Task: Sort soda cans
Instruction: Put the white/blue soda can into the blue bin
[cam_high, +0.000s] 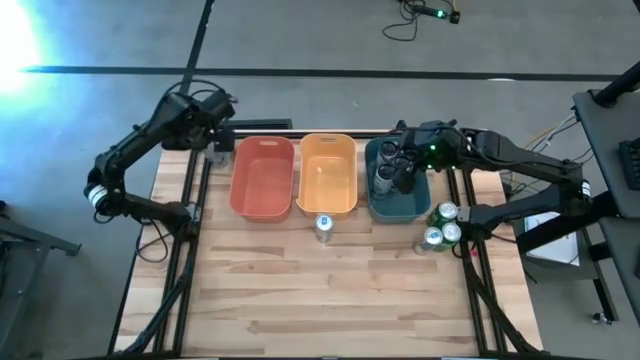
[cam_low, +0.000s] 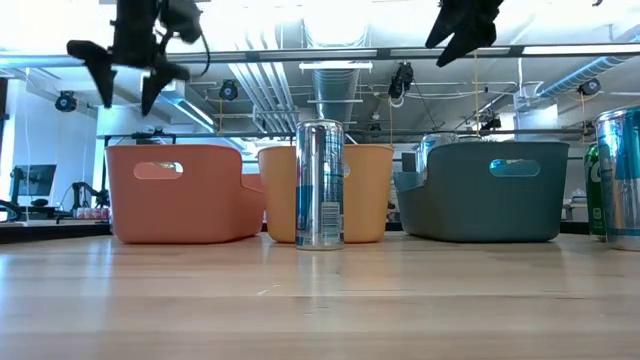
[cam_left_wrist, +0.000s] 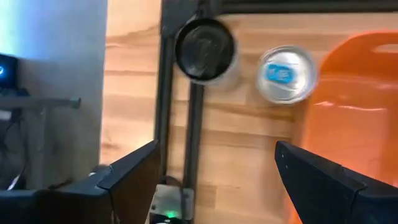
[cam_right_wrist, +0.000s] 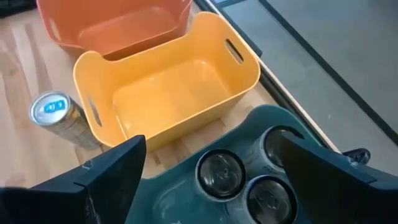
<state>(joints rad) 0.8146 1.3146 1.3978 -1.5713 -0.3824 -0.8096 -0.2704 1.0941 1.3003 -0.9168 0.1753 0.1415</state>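
Three bins sit in a row on the wooden desk (cam_high: 330, 290) from above, red bin (cam_high: 262, 178), orange bin (cam_high: 327, 173), teal bin (cam_high: 398, 190) with dark cans (cam_high: 385, 172) inside, one blue-and-silver can (cam_high: 323, 227) upright before the orange bin, green cans (cam_high: 441, 226) upright at the right edge, grey floor around. Low view: that can (cam_low: 320, 184) stands long axis vertical, top up, against an open room with ceiling pipes. Wrist views: left end effector (cam_left_wrist: 214, 180) spread wide, empty, over the far-left desk corner near another silver-topped can (cam_left_wrist: 286, 74) and a dark can (cam_left_wrist: 204, 48); right end effector (cam_right_wrist: 208, 171) spread wide, empty, above the teal bin's dark cans (cam_right_wrist: 221, 171).
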